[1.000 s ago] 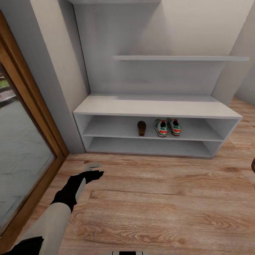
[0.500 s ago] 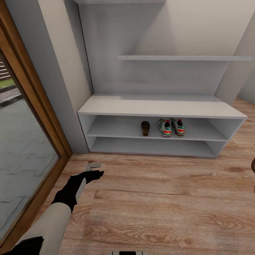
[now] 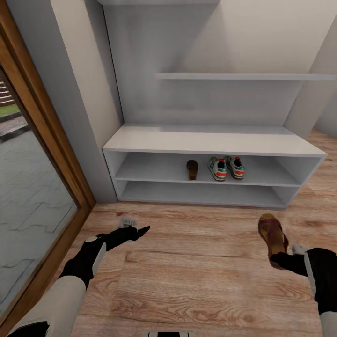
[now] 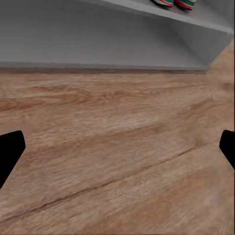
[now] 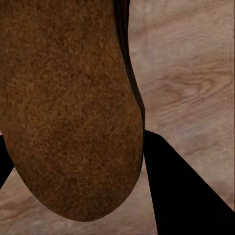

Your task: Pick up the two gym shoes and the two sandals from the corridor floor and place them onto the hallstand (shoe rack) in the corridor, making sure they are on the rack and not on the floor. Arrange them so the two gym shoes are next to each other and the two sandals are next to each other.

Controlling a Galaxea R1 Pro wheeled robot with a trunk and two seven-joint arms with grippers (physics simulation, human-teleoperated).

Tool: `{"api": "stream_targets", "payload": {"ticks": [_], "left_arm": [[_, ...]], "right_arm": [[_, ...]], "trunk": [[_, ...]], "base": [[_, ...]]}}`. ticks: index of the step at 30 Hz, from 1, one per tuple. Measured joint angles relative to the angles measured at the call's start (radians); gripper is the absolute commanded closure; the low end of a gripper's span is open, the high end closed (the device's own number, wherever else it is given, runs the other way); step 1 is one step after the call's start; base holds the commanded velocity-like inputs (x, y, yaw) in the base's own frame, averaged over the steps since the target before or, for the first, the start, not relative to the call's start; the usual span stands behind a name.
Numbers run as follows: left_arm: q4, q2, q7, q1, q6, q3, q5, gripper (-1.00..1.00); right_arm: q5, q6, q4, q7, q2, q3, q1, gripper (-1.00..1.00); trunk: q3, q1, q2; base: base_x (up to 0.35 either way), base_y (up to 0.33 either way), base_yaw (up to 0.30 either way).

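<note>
Head view: the right gripper [image 3: 281, 258] is pinching a sandal [image 3: 272, 238] above the floor [image 3: 196, 271], bound for its mate [image 3: 192, 169] beside the sneakers [image 3: 226, 168] in the rack [image 3: 210, 142]. Left wrist view: the left gripper [image 4: 117, 152] is hanging spread, idle. Right wrist view: the sandal's sole [image 5: 68, 107] is looming close.

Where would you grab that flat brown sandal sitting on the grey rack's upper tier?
Probably at the heel end of the flat brown leather sandal, coming in from the open front of the light-grey shoe rack. It lies lengthwise with that end nearest the opening, clear of the white sneakers beside it.
</note>
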Motion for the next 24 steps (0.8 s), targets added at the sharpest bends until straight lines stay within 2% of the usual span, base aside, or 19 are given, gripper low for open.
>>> {"api": "stream_targets", "payload": {"ticks": [1,2,3,4,5,6,7,8,10,11,13,17,19,24], "left_arm": [[0.000,0.002,-0.031,0.002,-0.008,0.001,0.000,-1.00],[0.000,0.008,-0.092,0.005,-0.023,0.002,-0.001,-1.00],[0.000,0.015,-0.154,0.009,-0.039,0.002,-0.002,-1.00],[0.000,0.022,-0.244,0.012,-0.056,0.002,-0.001,-1.00],[0.000,0.025,-0.302,0.014,-0.066,0.002,-0.001,-1.00],[-0.001,0.026,-0.330,0.015,-0.070,0.002,-0.001,-1.00],[-0.001,0.027,-0.382,0.015,-0.077,0.002,0.000,-1.00],[-0.001,0.029,-0.431,0.016,-0.082,0.002,0.000,-1.00],[-0.001,0.030,-0.496,0.016,-0.086,0.003,0.000,-1.00],[-0.001,0.032,-0.531,0.016,-0.088,0.003,0.000,-1.00],[-0.001,0.036,-0.576,0.016,-0.090,0.003,0.000,-1.00],[-0.001,0.066,-0.638,0.017,-0.091,0.003,0.002,-1.00],[-0.001,0.084,-0.694,0.017,-0.091,0.003,0.003,-1.00],[-0.001,0.093,-0.737,0.017,-0.097,0.003,0.000,-1.00]], "right_arm": [[-0.006,0.001,0.012,-0.002,0.008,0.048,0.000,1.00],[0.019,-0.002,0.027,-0.001,0.023,0.129,0.000,1.00],[-0.018,0.002,0.038,-0.002,0.044,0.205,0.000,1.00],[0.000,0.000,0.047,-0.002,0.074,0.285,0.000,1.00],[-0.021,0.002,0.051,-0.004,0.103,0.322,0.000,1.00],[0.003,0.000,0.052,-0.005,0.119,0.334,-0.001,1.00],[0.011,-0.001,0.054,-0.004,0.149,0.351,-0.001,1.00],[-0.007,0.002,0.056,-0.005,0.182,0.363,-0.001,1.00],[0.013,0.001,0.064,-0.006,0.220,0.374,-0.001,1.00],[0.005,0.003,0.071,-0.007,0.236,0.380,-0.001,1.00],[0.016,0.005,0.088,-0.007,0.258,0.386,-0.005,1.00],[0.021,0.008,0.105,-0.008,0.276,0.389,-0.047,1.00],[0.019,0.008,0.107,-0.007,0.279,0.389,-0.077,1.00],[0.018,0.008,0.105,-0.005,0.279,0.391,-0.091,1.00]], "trunk": [[0.000,0.000,0.000],[0.000,0.000,0.000],[0.000,0.000,0.000],[0.000,0.000,0.000],[0.000,0.000,0.000],[0.000,0.000,0.000],[0.000,0.000,0.000],[0.000,0.000,0.000],[0.000,0.000,0.000],[0.000,0.000,0.000],[0.000,0.000,0.000],[0.000,0.000,0.000],[0.000,0.000,0.000],[0.000,0.000,0.000]], "base": [[0.000,0.000,0.000],[0.000,0.000,0.000],[0.000,0.000,0.000],[0.000,0.000,0.000],[0.000,0.000,0.000],[0.000,0.000,0.000],[0.000,0.000,0.000],[0.000,0.000,0.000],[0.000,0.000,0.000],[0.000,0.000,0.000],[0.000,0.000,0.000],[0.000,0.000,0.000],[0.000,0.000,0.000],[0.000,0.000,0.000]]}}
